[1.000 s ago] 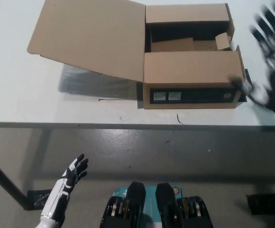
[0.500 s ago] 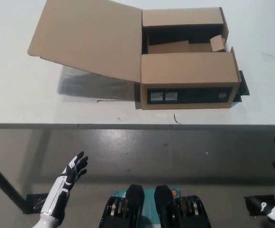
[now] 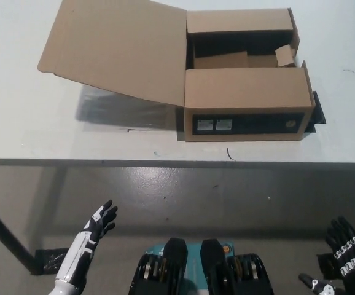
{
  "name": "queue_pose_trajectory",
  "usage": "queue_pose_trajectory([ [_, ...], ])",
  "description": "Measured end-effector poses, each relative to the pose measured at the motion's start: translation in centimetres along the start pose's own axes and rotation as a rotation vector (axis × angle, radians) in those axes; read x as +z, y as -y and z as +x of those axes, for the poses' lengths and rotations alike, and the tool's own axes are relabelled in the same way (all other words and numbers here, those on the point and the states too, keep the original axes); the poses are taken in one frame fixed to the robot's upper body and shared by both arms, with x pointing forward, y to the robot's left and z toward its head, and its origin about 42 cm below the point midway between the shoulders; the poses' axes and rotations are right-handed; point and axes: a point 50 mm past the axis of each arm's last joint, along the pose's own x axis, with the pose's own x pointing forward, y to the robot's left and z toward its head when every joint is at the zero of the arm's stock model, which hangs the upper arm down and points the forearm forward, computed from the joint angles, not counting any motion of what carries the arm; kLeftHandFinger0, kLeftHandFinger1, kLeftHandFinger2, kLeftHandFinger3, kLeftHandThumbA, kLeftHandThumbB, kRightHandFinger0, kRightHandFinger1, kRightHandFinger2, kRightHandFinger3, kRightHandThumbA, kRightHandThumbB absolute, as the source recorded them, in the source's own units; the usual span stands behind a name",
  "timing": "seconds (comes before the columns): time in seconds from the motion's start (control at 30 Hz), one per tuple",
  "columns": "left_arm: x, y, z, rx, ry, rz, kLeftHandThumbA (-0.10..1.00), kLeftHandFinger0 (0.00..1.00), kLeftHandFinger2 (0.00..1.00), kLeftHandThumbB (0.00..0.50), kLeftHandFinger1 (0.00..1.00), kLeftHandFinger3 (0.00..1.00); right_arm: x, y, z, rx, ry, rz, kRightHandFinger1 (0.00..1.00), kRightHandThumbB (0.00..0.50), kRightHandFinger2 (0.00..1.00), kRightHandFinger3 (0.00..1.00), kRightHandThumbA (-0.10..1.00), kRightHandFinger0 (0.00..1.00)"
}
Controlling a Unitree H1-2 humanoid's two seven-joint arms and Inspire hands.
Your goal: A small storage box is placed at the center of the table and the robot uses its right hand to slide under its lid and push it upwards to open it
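Storage box [image 3: 245, 101] open; right hand [image 3: 348, 253] low, fingers spread

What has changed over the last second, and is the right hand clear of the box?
The right hand has dropped from beside the box's right end to below the table edge at the lower right, open and holding nothing. The cardboard box stays put, its lid still folded open to the left. The left hand still rests low, open.
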Motion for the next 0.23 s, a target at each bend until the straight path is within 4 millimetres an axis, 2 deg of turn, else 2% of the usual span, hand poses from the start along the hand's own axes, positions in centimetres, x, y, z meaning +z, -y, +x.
queue_pose_trajectory([
  [0.07,-0.1,0.1,-0.3,0.0,-0.005,0.002,1.0,1.0,1.0,0.367,1.0,1.0,0.2,-0.2,0.5,0.011,0.009,-0.008,1.0,0.367,1.0,1.0,1.0,1.0],
  [0.13,-0.3,0.2,-0.6,0.0,-0.011,0.002,1.0,1.0,1.0,0.337,1.0,1.0,0.3,-0.4,1.1,0.022,0.019,-0.017,1.0,0.372,1.0,1.0,1.0,1.0],
  [0.23,-0.4,0.4,-0.9,0.001,-0.014,0.0,1.0,1.0,1.0,0.335,1.0,1.0,0.4,-0.7,1.6,0.036,0.026,-0.021,1.0,0.392,1.0,1.0,1.0,1.0],
])
